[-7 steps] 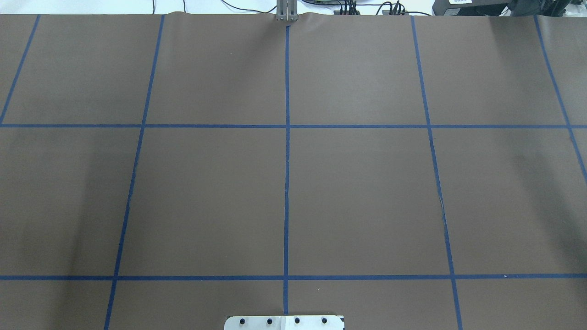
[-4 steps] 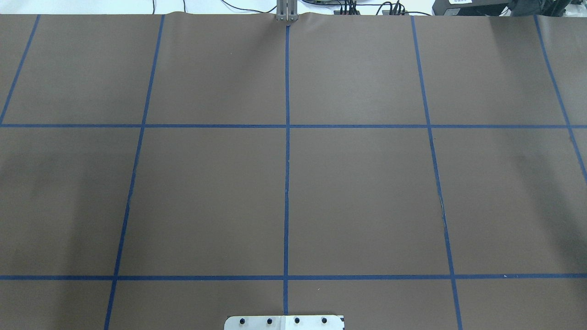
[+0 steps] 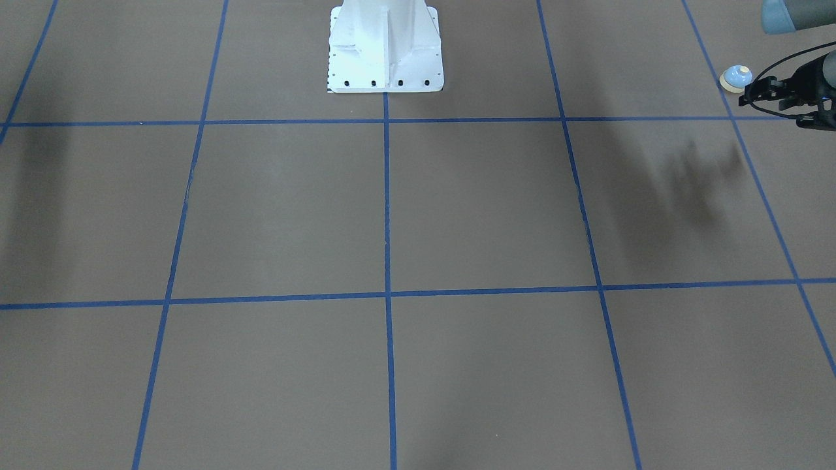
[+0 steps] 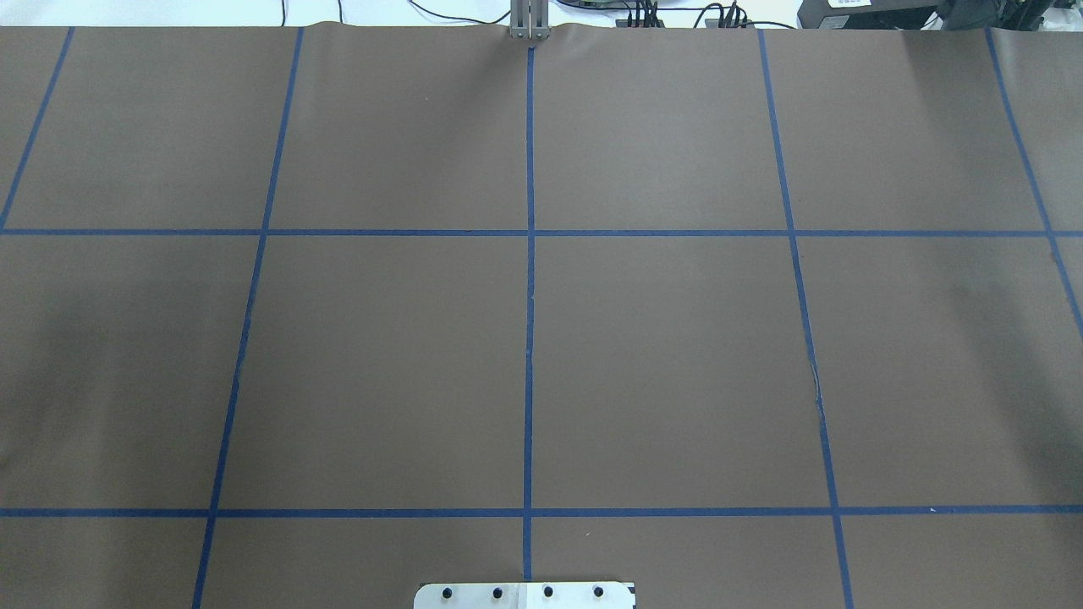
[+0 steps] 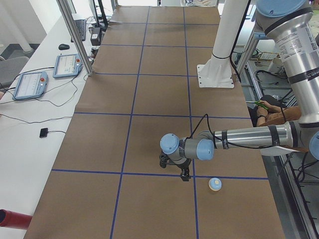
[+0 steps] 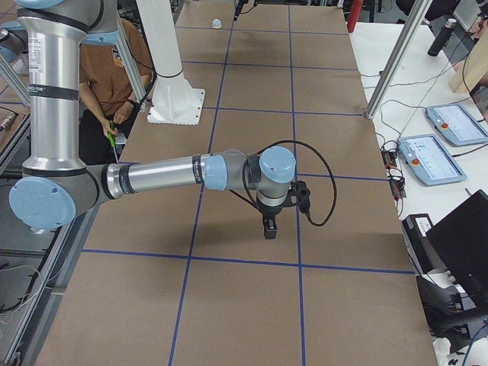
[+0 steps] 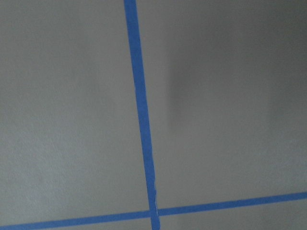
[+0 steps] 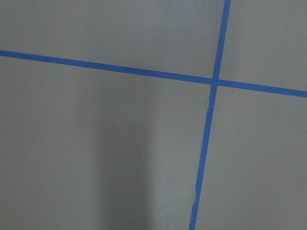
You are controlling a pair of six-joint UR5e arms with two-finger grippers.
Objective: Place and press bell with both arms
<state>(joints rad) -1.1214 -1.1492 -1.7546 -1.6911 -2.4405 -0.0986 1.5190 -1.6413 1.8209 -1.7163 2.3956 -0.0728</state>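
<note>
The bell (image 3: 736,77) is a small light-blue dome on a cream base. It stands upright on the brown table cover, also seen in the exterior left view (image 5: 215,184) and far off in the exterior right view (image 6: 216,24). My left gripper (image 3: 751,93) hovers just beside the bell, apart from it and holding nothing; it also shows in the exterior left view (image 5: 185,175). I cannot tell if it is open or shut. My right gripper (image 6: 269,226) points down over the cover, far from the bell, its state unclear. The overhead view shows neither arm nor bell.
The white pedestal (image 3: 385,49) stands at the robot's side of the table, its plate (image 4: 525,595) at the overhead view's bottom edge. Blue tape lines (image 4: 530,279) grid the cover. A person (image 6: 114,84) sits beside the pedestal. Tablets (image 5: 67,65) lie past the far edge.
Neither arm nor bell enters the overhead view. Only the soft shadow on the left part of the cover shifts slightly.
</note>
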